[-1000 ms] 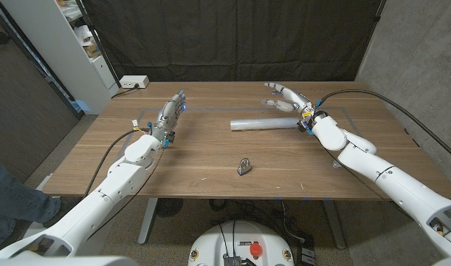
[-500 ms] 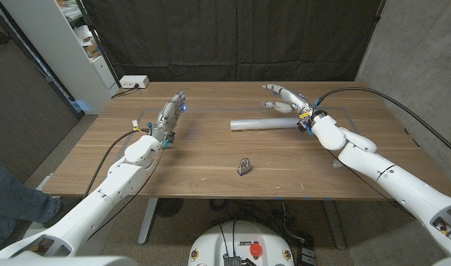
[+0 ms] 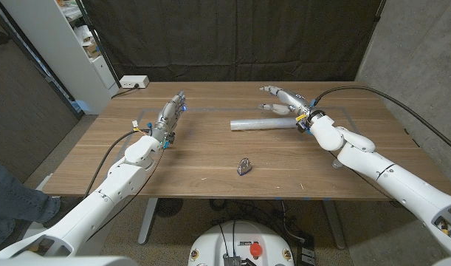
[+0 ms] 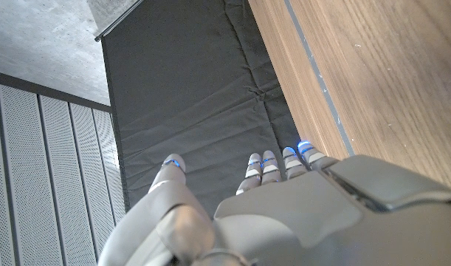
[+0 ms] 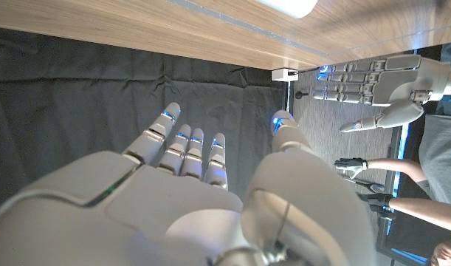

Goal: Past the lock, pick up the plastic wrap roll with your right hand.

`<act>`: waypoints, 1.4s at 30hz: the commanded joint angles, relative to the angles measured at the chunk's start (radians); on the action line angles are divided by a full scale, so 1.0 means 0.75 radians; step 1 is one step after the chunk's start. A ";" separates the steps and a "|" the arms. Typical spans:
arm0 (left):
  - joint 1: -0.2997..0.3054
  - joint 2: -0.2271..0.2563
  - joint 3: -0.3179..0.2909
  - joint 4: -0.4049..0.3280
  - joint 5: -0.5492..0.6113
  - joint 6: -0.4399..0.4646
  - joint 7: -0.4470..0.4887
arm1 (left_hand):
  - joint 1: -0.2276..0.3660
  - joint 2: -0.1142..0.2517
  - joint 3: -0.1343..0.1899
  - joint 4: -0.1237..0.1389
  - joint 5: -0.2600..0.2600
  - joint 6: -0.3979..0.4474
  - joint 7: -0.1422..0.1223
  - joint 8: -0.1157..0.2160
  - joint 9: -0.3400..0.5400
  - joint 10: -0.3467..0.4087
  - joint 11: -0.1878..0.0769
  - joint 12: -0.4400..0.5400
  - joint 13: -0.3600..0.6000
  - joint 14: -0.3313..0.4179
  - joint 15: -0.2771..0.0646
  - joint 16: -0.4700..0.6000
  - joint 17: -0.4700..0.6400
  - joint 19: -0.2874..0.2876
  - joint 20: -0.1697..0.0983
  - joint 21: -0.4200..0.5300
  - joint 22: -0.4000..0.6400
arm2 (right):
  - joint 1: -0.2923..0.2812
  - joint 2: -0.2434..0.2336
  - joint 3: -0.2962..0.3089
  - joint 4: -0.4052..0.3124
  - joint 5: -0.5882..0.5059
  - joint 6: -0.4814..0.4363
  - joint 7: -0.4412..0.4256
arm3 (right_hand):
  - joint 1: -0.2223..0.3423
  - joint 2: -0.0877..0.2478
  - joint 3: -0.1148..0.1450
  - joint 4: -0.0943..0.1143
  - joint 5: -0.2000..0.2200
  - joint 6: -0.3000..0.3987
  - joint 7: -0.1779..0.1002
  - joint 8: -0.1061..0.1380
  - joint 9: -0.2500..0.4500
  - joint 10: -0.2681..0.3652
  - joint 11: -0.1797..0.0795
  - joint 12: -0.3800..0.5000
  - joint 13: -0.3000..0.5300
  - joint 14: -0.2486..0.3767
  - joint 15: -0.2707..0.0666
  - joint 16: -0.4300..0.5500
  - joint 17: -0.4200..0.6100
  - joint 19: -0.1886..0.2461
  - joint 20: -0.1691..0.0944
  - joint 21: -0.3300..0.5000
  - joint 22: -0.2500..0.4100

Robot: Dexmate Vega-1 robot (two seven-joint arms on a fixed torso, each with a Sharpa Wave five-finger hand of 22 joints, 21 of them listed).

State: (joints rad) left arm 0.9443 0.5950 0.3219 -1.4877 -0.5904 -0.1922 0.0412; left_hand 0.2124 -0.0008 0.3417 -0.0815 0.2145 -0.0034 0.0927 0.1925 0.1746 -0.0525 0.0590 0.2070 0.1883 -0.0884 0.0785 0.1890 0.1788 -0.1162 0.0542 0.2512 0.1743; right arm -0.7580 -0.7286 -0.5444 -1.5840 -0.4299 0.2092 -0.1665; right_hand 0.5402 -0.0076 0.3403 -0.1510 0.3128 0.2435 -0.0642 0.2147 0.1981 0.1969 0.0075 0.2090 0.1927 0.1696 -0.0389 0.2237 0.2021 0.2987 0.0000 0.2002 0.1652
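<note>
My right hand poised over the far end of the wrap roll, fingers spread and empty.

The plastic wrap roll (image 3: 263, 123) lies flat across the wooden tabletop (image 3: 210, 159), well beyond the small metal lock (image 3: 244, 167). My right hand (image 3: 288, 100) hangs over the roll's right half, holding nothing. I judge I should come down over the smooth, pale, slippery cylinder, thumb on one side and fingers on the other, near its middle so it stays level. My left hand (image 3: 172, 116) waits empty, fingers straight.

The right hand (image 3: 286, 100) hides the far end of the plastic wrap roll (image 3: 260, 123).
</note>
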 commanded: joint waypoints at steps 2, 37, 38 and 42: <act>-0.002 -0.004 0.001 0.008 -0.004 -0.004 -0.004 | 0.001 0.018 0.004 -0.010 -0.004 0.008 0.004 -0.001 0.005 0.011 0.006 0.009 0.007 0.012 0.003 0.005 0.005 -0.005 0.003 -0.004 0.005 | 0.020 -0.011 -0.036 -0.024 -0.097 -0.070 0.024 | 0.020 -0.002 0.006 0.008 -0.007 0.034 -0.005 0.014 0.005 0.049 -0.002 0.016 0.006 0.035 -0.006 0.013 0.003 -0.048 0.008 -0.022 0.003; -0.005 -0.001 0.007 0.010 0.001 0.009 0.000 | 0.000 0.025 0.003 -0.013 -0.006 0.015 0.005 -0.002 0.005 0.015 0.005 0.009 0.008 0.016 0.002 0.004 0.005 -0.005 0.008 -0.018 0.006 | 0.080 -0.043 -0.105 -0.060 -0.247 -0.186 0.163 | 0.016 -0.022 0.011 0.012 -0.012 0.047 -0.042 0.003 0.006 0.041 -0.028 -0.003 0.009 0.025 0.047 -0.008 0.000 -0.092 0.188 -0.036 0.001; -0.005 -0.001 0.007 0.009 -0.003 0.011 -0.003 | 0.000 0.025 0.003 -0.013 -0.007 0.016 0.005 -0.002 0.005 0.016 0.005 0.009 0.008 0.016 0.002 0.004 0.005 -0.005 0.008 -0.018 0.006 | 0.082 -0.043 -0.107 -0.062 -0.249 -0.193 0.174 | 0.014 -0.024 0.012 0.013 -0.013 0.046 -0.041 0.001 0.006 0.040 -0.028 -0.004 0.009 0.023 0.047 -0.009 0.000 -0.096 0.217 -0.034 0.001; -0.002 -0.003 0.007 0.008 -0.003 0.013 0.001 | 0.000 0.026 0.003 -0.014 -0.007 0.017 0.004 -0.002 0.005 0.017 0.003 0.009 0.008 0.017 0.002 0.004 0.005 -0.004 0.008 -0.020 0.006 | 0.092 -0.041 -0.114 -0.057 -0.259 -0.201 0.194 | 0.013 -0.027 0.013 0.013 -0.014 0.041 -0.048 -0.003 0.006 0.029 -0.030 -0.009 0.010 0.007 0.044 -0.017 -0.001 -0.090 0.253 -0.027 0.002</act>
State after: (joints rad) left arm 0.9385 0.5917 0.3263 -1.4754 -0.5926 -0.1921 0.0370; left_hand 0.2111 0.0084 0.3417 -0.0897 0.2107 0.0001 0.0964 0.1925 0.1746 -0.0417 0.0589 0.2070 0.1883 -0.0831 0.0732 0.1890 0.1788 -0.1163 0.0539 0.2396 0.1743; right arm -0.7047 -0.7606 -0.6161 -1.6320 -0.6033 0.0815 -0.0599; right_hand 0.5508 -0.0182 0.3451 -0.1460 0.3031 0.2715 -0.0933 0.2176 0.1978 0.2212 -0.0113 0.2086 0.1980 0.1837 -0.0084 0.2141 0.2000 0.2253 0.1772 0.1776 0.1629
